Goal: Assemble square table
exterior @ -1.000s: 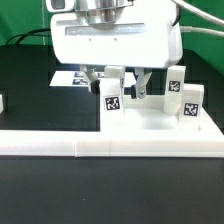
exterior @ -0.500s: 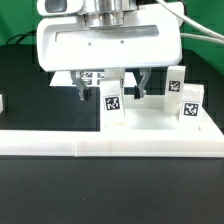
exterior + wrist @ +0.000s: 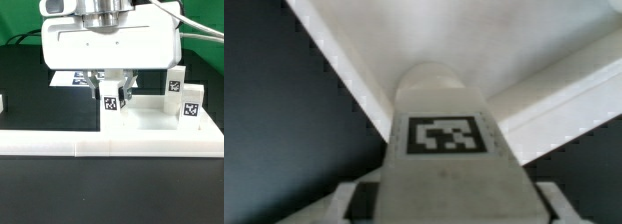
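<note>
Gripping a leg post (image 3: pixel 109 99) between its fingers, the gripper (image 3: pixel 110 84) holds it upright over the square table slab (image 3: pixel 150 118). The post's long axis runs vertical, directly beneath the wrist; two more leg posts (image 3: pixel 191 103) stand toward the exterior view's right.

Arm pointing straight down, hand (image 3: pixel 110 82) closed around a post

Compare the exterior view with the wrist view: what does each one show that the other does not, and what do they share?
Only the exterior view shows the two other small white tagged leg posts, the long low white border rail and the flat printed marker board. Only the wrist view shows the held post's rounded tip and tag up close. Both show the white tagged leg post between the claw's fingers, over the white plastic square slab.
</note>
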